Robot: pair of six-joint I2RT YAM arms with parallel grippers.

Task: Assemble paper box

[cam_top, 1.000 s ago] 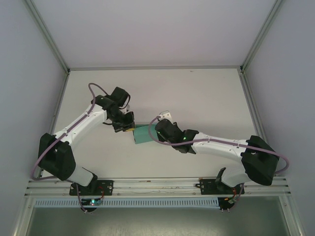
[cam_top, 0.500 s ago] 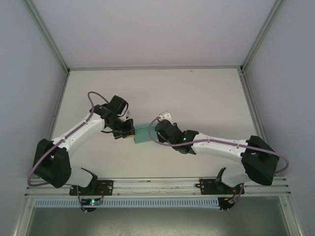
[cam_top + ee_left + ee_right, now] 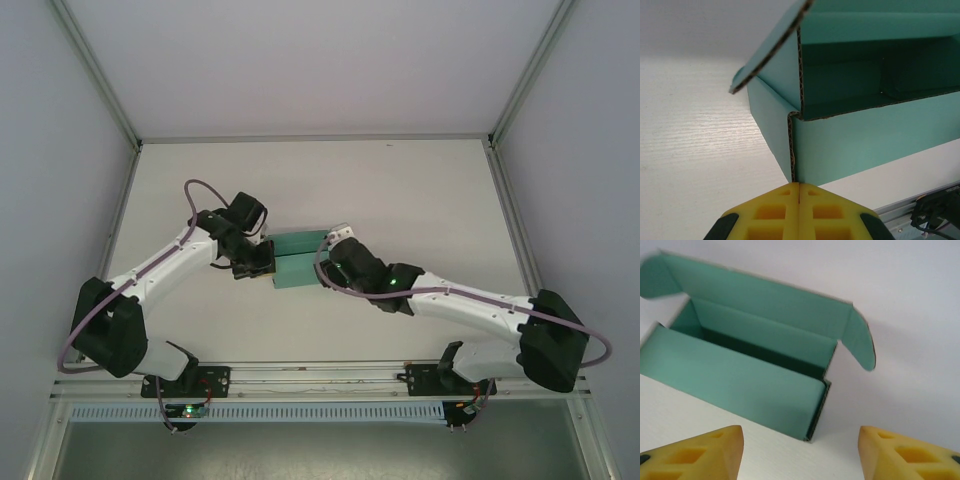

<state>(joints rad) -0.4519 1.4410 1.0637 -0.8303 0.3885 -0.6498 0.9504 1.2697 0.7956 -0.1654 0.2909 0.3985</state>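
Observation:
The paper box (image 3: 298, 262) is a small teal-green box lying on the white table (image 3: 420, 200), between the two arms. Its lid (image 3: 770, 305) stands open and the inside shows. My left gripper (image 3: 265, 262) is shut with a thin cardboard edge of the box between its yellow fingers. In the left wrist view, the left gripper's tip (image 3: 798, 186) is closed on the lower corner edge of the paper box (image 3: 865, 145). My right gripper (image 3: 332, 262) sits just off the box's right end. The right gripper (image 3: 800, 440) is open, its fingers apart from the paper box (image 3: 740, 385), which lies a short way ahead.
A metal rail (image 3: 320, 372) with the arm bases runs along the table's near edge, and also shows low in the left wrist view (image 3: 920, 210). Grey walls close in the table on the left, right and back. Bare table lies behind the box.
The right gripper has opened, let go of the box and risen slightly. The lid has come up. The left gripper stayed shut and shifted slightly toward the box's left end.

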